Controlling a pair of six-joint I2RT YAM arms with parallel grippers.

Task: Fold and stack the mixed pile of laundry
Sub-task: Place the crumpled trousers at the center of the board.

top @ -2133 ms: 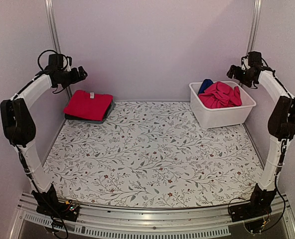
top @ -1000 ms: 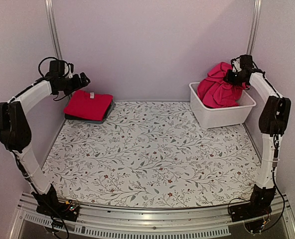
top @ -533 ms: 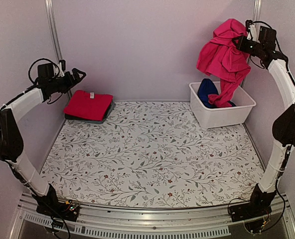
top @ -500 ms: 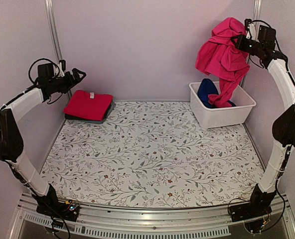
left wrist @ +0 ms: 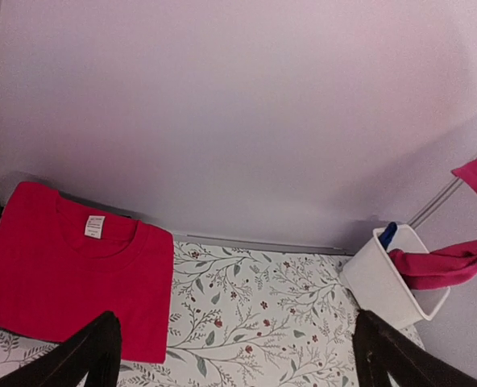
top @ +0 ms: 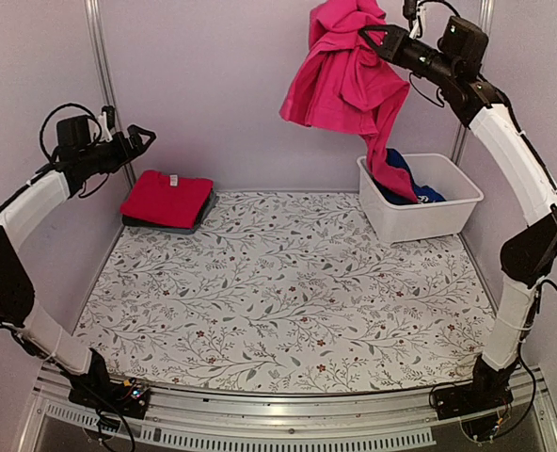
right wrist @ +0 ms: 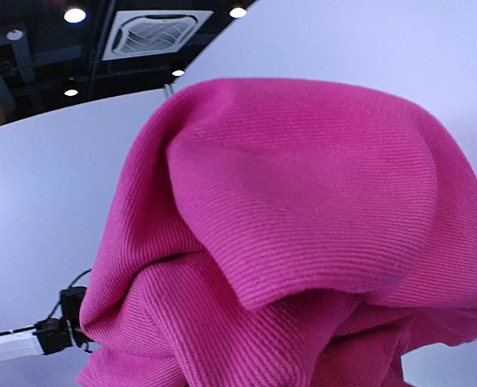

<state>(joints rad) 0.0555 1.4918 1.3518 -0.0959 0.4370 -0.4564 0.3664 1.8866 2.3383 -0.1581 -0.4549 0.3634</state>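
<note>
My right gripper (top: 370,36) is raised high near the back wall, shut on the magenta-pink garment (top: 340,80). The garment hangs bunched, and its tail (top: 389,169) trails down into the white tub (top: 420,221). A royal blue garment (top: 421,191) lies inside the tub. In the right wrist view the pink cloth (right wrist: 303,226) hides the fingers. A folded red tee (top: 167,198) rests on a dark folded garment (top: 156,224) at the back left. My left gripper (top: 139,137) hovers open just left of and above the tee (left wrist: 69,274), with nothing between its fingers (left wrist: 93,359).
The leaf-patterned cloth (top: 288,292) covers the table. The tub (left wrist: 383,282) stands at the back right corner against the wall. Metal posts (top: 98,56) run up both back corners. Side walls close in left and right.
My right arm has swung up and to the left, lifting the pink garment most of the way out of the tub and uncovering the blue one. The left arm drew back slightly leftward.
</note>
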